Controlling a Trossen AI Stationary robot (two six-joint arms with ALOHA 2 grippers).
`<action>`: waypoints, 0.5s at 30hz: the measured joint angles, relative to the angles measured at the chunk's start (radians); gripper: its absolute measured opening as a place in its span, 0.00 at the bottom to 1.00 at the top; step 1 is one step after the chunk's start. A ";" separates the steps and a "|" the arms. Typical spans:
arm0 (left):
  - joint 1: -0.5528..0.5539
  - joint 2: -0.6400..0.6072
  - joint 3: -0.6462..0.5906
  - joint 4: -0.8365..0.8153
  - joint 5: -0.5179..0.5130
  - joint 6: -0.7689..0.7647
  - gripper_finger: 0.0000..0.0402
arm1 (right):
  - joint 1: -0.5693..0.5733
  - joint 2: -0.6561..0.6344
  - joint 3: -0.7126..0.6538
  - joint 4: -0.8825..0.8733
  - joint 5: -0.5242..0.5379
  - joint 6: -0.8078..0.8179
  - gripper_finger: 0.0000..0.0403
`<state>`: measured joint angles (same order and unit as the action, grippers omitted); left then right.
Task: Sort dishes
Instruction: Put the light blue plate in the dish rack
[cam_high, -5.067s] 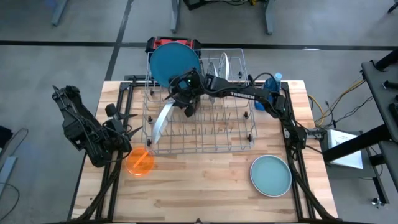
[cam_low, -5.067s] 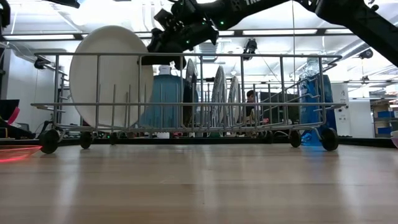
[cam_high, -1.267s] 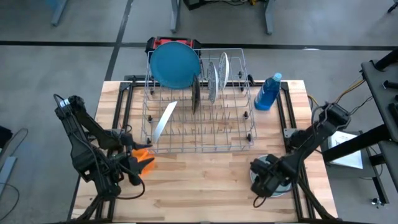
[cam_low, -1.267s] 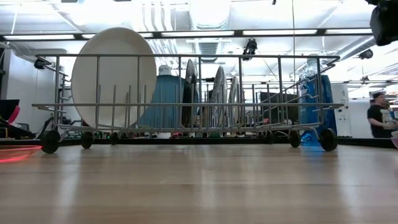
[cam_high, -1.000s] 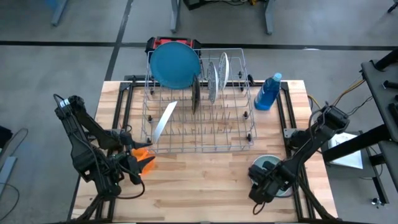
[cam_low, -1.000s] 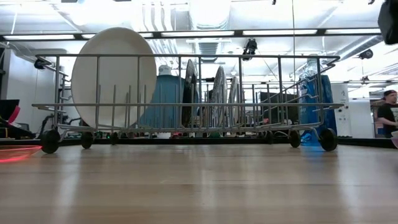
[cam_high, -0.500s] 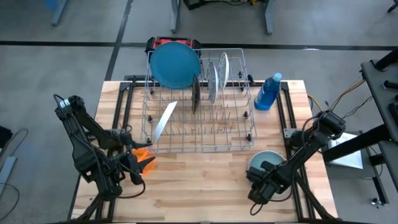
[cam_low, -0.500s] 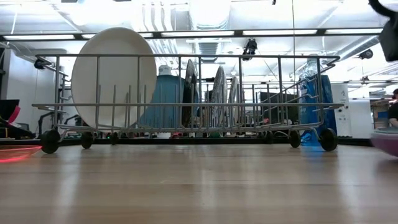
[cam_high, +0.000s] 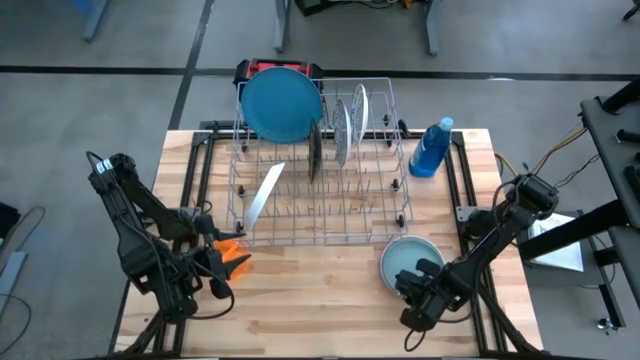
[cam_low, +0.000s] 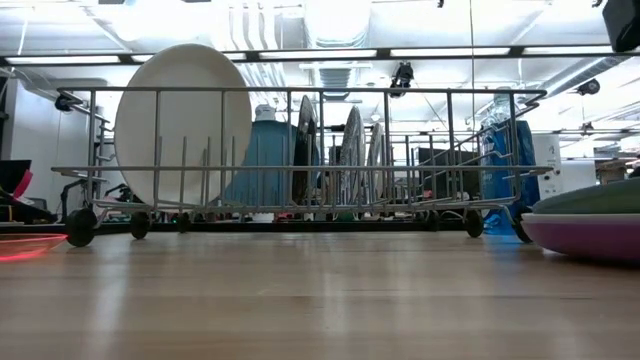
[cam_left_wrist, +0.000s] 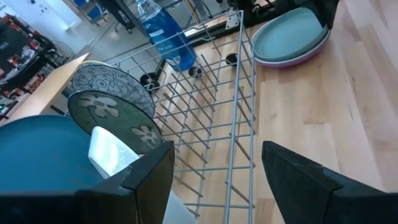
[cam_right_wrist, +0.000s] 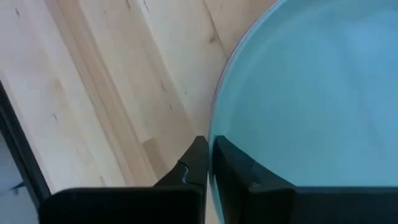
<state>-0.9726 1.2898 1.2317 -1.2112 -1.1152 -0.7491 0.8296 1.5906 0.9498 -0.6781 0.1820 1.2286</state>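
Teal-green plate (cam_high: 408, 262) lies flat on the worktop (cam_high: 320, 300), just in front of the wire rack (cam_high: 320, 175), with a purple underside. Your right tool (cam_high: 420, 293) has its fingers (cam_right_wrist: 186, 168) pinched together on the teal plate's near rim, so carry it by that edge grip alone. Lift slowly and keep the plate level; a rim hold this thin could let it pivot or slip. Aim for an open slot in the rack, clear of the black-and-white patterned plate (cam_left_wrist: 115, 84) and the white plate (cam_high: 262, 195) already standing there.

Your left tool (cam_high: 215, 265) waits with fingers apart by the small orange plate (cam_high: 232, 258). A blue bottle (cam_high: 430, 148) stands beside the rack. Beyond the wooden worktop is a bright, cluttered workshop.
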 joint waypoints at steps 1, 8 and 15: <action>0.000 0.000 -0.003 0.003 0.000 0.000 0.58 | 0.003 0.000 0.007 -0.015 0.000 -0.001 0.01; 0.000 0.000 -0.012 0.058 0.030 0.041 0.58 | 0.013 0.000 0.158 -0.252 -0.027 -0.024 0.00; 0.000 0.014 -0.012 0.217 0.095 0.243 0.58 | 0.028 -0.001 0.364 -0.391 0.114 -0.135 0.00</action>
<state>-0.9726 1.3040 1.2201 -0.9938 -1.0202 -0.5059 0.8580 1.5898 1.3142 -1.0687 0.2965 1.0935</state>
